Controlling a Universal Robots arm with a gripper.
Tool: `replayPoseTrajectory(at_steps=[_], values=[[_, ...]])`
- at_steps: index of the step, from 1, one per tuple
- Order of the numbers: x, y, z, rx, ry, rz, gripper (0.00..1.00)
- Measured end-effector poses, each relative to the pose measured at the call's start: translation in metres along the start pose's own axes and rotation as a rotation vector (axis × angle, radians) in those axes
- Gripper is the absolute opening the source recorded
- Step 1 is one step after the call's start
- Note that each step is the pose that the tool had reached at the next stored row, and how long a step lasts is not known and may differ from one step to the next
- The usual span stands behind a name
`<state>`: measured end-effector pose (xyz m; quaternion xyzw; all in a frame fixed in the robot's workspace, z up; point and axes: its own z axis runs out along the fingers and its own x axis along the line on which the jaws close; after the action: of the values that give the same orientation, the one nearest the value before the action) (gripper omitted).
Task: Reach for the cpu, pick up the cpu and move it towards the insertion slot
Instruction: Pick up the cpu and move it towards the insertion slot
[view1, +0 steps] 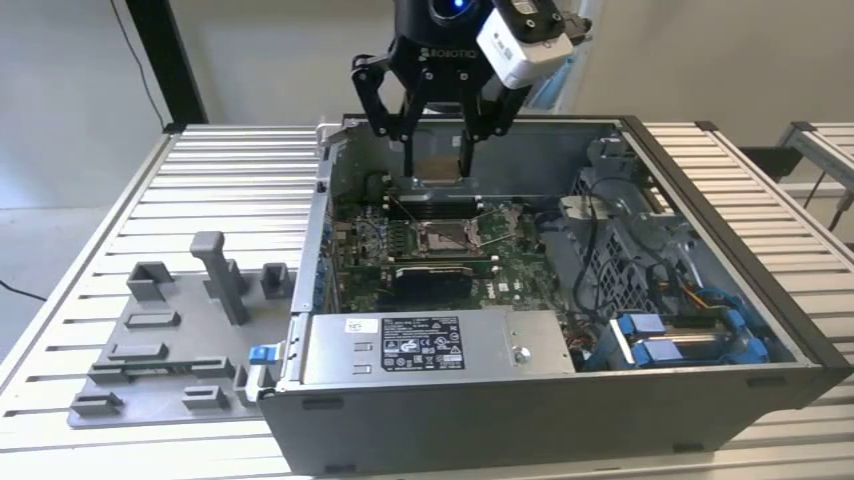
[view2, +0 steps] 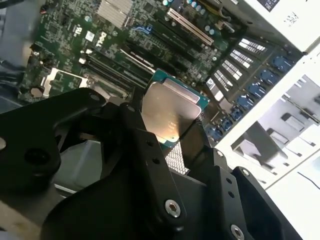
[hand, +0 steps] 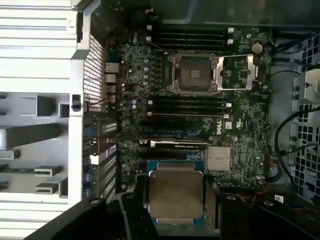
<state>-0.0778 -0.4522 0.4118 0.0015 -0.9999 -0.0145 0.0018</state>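
We saw the exterior view look down from above and in front at the open computer case (view1: 561, 380) on the tabletop (view1: 200, 190). Both wrist views rode close above the motherboard (hand: 235, 125), sharing the held cpu (hand: 175, 194) and socket area.

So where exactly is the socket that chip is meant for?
Look inside the open computer case at the green motherboard. The insertion slot is the square socket with a shiny metal frame and brownish centre, unlike the long black slots beside it.
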Motion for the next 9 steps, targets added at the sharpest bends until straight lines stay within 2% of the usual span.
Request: replayPoseTrajectory(at_steps=[9], values=[[-0.0328,0.0022,0.0004,0.0075,-0.0002,0.009,0.0]])
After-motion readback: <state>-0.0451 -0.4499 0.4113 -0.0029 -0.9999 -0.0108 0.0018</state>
